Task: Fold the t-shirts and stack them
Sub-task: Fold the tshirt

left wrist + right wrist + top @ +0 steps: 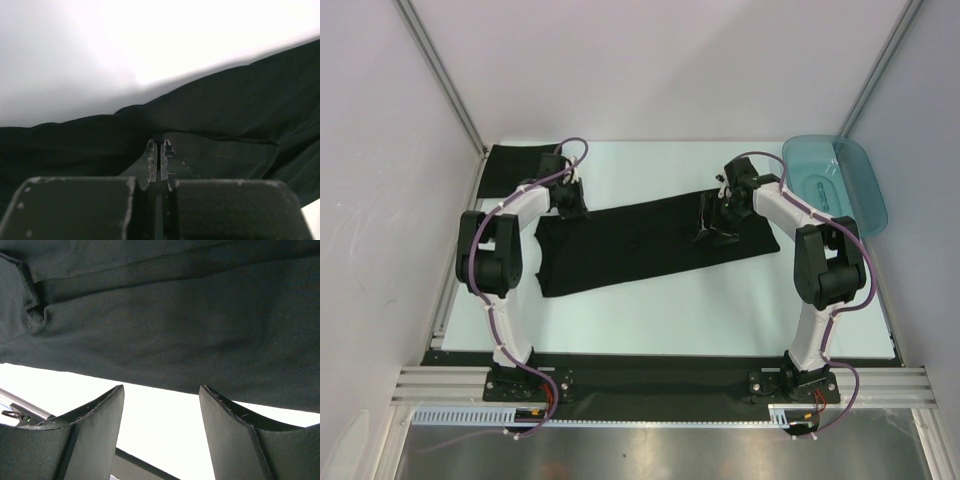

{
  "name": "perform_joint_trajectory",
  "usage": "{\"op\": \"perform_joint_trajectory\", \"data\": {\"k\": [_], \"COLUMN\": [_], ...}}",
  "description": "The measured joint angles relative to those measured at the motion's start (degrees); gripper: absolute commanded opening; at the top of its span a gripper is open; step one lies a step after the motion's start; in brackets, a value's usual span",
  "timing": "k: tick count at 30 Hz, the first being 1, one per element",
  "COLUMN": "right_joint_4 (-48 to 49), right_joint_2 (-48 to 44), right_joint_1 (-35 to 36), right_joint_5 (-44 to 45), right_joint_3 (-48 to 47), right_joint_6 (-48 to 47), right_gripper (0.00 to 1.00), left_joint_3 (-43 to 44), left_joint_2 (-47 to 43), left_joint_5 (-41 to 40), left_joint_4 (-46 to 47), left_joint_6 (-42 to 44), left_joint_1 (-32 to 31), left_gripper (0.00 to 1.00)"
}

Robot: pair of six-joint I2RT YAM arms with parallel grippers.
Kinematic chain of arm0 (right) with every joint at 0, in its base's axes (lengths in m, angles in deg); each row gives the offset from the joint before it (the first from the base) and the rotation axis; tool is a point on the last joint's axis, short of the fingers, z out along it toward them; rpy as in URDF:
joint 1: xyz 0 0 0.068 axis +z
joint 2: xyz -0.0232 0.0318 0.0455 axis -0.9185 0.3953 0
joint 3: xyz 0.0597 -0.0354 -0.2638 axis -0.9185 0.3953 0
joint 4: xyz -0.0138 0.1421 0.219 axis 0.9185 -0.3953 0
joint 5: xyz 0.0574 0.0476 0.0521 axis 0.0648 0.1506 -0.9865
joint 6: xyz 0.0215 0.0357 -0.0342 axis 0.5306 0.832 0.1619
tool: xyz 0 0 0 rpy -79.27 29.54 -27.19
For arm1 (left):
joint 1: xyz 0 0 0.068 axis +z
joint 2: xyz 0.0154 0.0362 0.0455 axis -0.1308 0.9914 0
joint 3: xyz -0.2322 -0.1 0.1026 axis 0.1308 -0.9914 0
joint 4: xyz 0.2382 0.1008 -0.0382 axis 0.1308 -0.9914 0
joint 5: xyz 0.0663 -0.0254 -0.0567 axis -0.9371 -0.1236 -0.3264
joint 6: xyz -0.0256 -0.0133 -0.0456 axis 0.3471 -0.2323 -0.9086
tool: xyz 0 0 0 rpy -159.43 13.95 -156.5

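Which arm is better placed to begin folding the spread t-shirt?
Left, probably: the left tool is shut on the t-shirt edge, while the right tool hangs open over the cloth, gripping nothing.

No text, label, brand, number or sign can be read in any of the three views. The black t-shirt (650,245) is shown as plain cloth without print, and no marking can be made out on the teal tray (860,190).
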Motion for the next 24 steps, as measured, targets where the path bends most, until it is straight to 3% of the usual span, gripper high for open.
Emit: {"op": "perform_joint_trajectory", "data": {"k": [17, 24], "right_joint_4": [0.0, 0.1], "right_joint_2": [0.0, 2.1], "right_joint_1": [0.0, 0.6], "right_joint_5": [0.0, -0.5], "right_joint_3": [0.0, -2.5], "right_joint_6": [0.0, 0.5], "right_gripper": [0.68, 0.68], "left_joint_3": [0.8, 5.7], "left_joint_2": [-2.4, 0.3], "left_joint_5": [-6.0, -9.7], "left_joint_4": [-0.2, -1.7], "left_joint_6": [0.6, 0.9], "left_joint_1": [-3.6, -3.6], "left_gripper": [0.0, 0.0]}}
